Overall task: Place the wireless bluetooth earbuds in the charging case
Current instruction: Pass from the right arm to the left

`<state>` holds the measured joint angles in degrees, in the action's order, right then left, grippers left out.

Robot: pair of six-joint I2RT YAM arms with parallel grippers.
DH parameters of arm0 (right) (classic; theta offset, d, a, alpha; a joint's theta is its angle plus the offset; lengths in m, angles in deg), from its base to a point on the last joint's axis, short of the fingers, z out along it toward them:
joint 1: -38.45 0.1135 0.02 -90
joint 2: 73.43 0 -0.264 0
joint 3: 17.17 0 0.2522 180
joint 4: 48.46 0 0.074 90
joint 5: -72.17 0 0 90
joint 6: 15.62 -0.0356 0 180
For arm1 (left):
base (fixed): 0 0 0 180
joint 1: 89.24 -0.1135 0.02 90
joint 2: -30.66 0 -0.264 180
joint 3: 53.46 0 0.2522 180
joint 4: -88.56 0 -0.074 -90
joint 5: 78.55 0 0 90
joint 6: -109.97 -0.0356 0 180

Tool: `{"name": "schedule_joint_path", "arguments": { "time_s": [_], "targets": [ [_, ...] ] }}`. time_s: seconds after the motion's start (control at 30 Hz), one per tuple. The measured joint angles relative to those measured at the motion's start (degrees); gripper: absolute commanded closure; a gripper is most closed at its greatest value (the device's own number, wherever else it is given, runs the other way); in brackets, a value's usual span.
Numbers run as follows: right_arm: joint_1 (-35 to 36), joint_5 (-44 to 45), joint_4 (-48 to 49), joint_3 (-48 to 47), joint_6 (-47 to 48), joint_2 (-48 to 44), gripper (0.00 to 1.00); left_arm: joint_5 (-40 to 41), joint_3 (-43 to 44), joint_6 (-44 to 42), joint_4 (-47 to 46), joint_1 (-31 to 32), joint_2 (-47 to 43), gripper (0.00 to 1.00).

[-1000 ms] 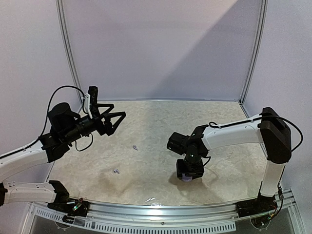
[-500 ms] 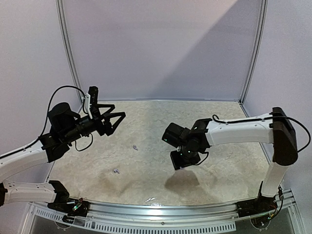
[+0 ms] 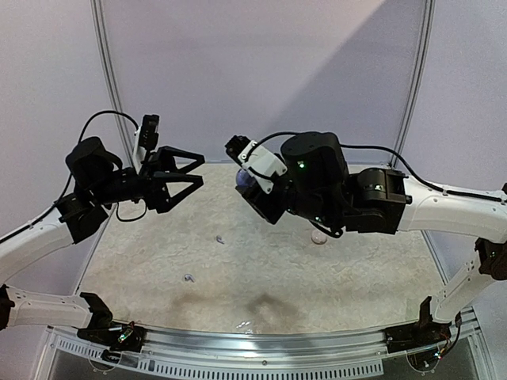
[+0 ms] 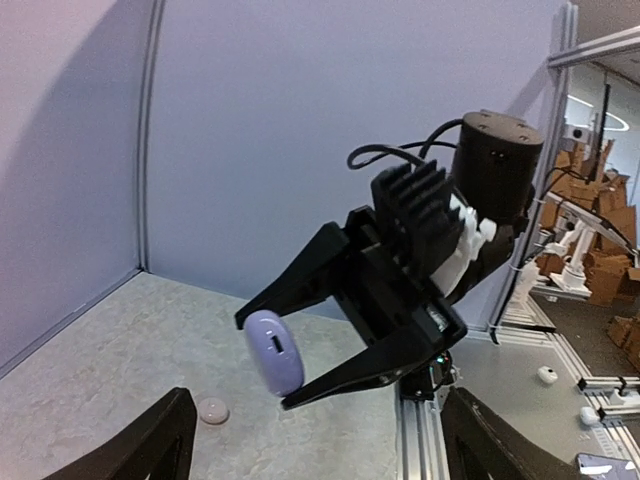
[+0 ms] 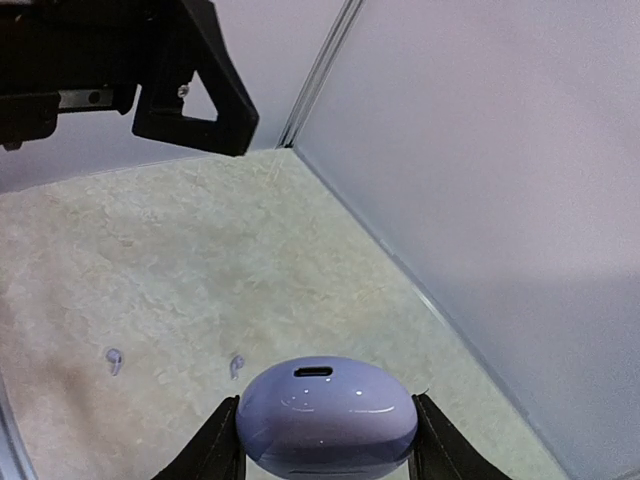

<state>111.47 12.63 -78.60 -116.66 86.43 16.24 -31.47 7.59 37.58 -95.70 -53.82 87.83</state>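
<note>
Two earbuds, one charging case — one pale round thing, unclear.

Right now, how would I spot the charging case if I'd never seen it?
Look at the right gripper, raised above the table. Pinched in it is the charging case, a smooth lavender pebble, far bigger than the tiny earbuds below.

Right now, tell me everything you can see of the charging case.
The case is a small, smooth, rounded pebble of glossy pale lavender plastic. It looks shut, with a thin seam running round it and a small dark oblong port on one face. It hangs in the air above the table, pinched by the right gripper, with one of the fingers pressing on each end. Nothing else touches it.
</note>
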Motion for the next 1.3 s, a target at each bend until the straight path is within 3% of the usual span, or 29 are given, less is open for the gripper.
{"name": "schedule_joint_path", "arguments": {
  "time_s": [0.2,0.4,0.53,0.9,1.03,1.17,1.2,1.23,1.3],
  "targets": [
    [2.1,4.1,5.0,-5.0,16.3,4.9,0.59,-4.0,5.4,-2.3,6.8,0.1,0.5,0.18],
    [3.3,6.3,6.6,-9.2,25.9,8.4,0.59,-0.1,8.6,-8.4,17.4,0.7,1.2,0.31],
    [4.5,6.6,6.7,-10.1,30.3,10.1,0.59,3.1,9.1,-11.7,20.6,1.0,1.3,0.33],
    [5.0,5.4,6.1,-11.8,35.3,11.1,0.59,4.8,9.1,-13.0,22.5,1.9,2.3,0.51],
    [5.0,4.7,5.6,-12.3,37.2,11.5,0.59,4.3,9.4,-13.1,23.2,2.1,2.7,0.66],
    [5.0,4.6,5.4,-12.6,39.1,12.2,0.59,3.8,9.6,-12.7,24.0,2.3,3.0,0.93],
    [5.0,4.7,5.2,-12.6,39.8,12.2,0.57,3.9,9.6,-11.8,24.2,2.3,3.0,1.00],
    [5.0,4.9,5.2,-12.6,40.1,12.2,0.53,3.8,9.6,-10.8,24.2,2.2,3.0,1.00],
    [5.0,5.1,5.3,-12.6,40.2,12.2,0.34,3.5,9.6,-9.8,24.0,2.2,3.0,1.00]
  ]
}}
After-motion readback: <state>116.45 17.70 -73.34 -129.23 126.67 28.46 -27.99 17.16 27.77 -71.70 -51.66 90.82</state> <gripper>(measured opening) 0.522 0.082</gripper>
